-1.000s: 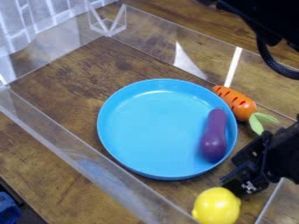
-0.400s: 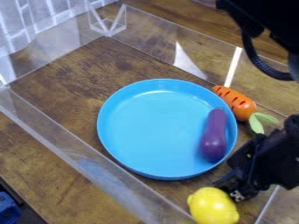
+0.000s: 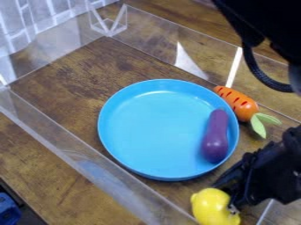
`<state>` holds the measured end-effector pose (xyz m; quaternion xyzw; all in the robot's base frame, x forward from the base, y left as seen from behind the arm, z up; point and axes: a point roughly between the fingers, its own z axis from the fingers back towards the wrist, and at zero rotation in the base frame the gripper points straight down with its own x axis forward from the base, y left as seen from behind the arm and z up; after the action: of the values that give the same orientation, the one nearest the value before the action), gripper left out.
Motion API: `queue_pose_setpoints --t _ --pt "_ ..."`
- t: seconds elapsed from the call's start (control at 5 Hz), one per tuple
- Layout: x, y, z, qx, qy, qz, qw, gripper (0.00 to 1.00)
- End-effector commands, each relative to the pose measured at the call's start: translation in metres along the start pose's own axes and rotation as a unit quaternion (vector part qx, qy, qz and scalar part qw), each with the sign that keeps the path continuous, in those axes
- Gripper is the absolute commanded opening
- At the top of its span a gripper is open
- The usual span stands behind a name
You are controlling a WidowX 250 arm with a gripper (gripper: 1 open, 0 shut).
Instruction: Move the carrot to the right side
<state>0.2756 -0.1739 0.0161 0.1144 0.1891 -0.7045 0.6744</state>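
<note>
Looking down at a slant, the one camera view shows a wooden desk (image 3: 70, 79) ringed by low clear plastic walls (image 3: 53, 145). A round blue plate (image 3: 147, 127) sits near the middle of the enclosed area. A purple eggplant (image 3: 216, 134) lies lengthwise on the plate's right edge, inside the rim.

The carrot (image 3: 238, 104), orange with short dark stripes, lies on the wood just beyond the plate's upper right rim, close to the eggplant's far end. Its pale green leaves (image 3: 261, 122) spread toward the lower right. Nothing touches the carrot, and it sits apart from the robot's claw.

The black arm enters from the top right, where its dark bulk and a cable (image 3: 265, 61) fill the corner. Its lower end appears at the bottom right, and the claw (image 3: 235, 195) sits low there, right beside a yellow lemon (image 3: 216, 208) at the bottom edge. The claw's dark parts overlap the lemon's upper right side, so the view does not make clear whether the fingers are pinching the lemon or only resting against it. The jaws themselves are a dark, blurred mass; how far apart they stand cannot be told.

A white grid-like object (image 3: 30, 22) stands outside the walls at the top left.
</note>
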Motion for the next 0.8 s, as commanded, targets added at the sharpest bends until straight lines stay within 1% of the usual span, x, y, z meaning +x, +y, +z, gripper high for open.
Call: queue_pose_setpoints --t 0.0,0.2,0.4,0.6 --pt "0.0067 -0.0045 0.0106 -0.007 -0.016 0.024 0.9996 1.00" --pt "0.0046 -0.0033 0.0112 -0.023 -0.017 0.054 0.9982 1.00" --pt "0.0010 -0.0045 0.0082 -0.037 -0.017 0.082 0.9958 1.00" --pt "0.0005 -0.0085 0.0050 -0.037 -0.014 0.069 0.9968 1.00"
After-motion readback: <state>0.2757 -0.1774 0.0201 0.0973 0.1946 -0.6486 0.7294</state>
